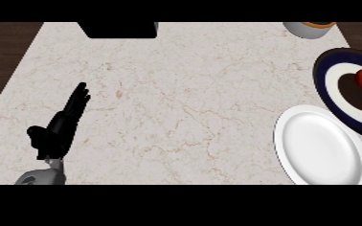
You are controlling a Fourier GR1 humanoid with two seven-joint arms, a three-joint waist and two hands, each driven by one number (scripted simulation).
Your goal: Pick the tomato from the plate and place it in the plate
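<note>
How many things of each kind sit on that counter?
plates: 2, a white plate and a dark-rimmed plate
tomato: 1
pale container: 1
black block: 1
total: 5

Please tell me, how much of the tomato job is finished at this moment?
Done: nothing yet. The tomato shows only as a red sliver at the right edge, on the dark blue plate, and the white plate beside it holds nothing. In hand: nothing. The left hand rests open at the left, away from both plates, and the right hand is out of view. Left: grasp the tomato and place it on the white plate.
</note>
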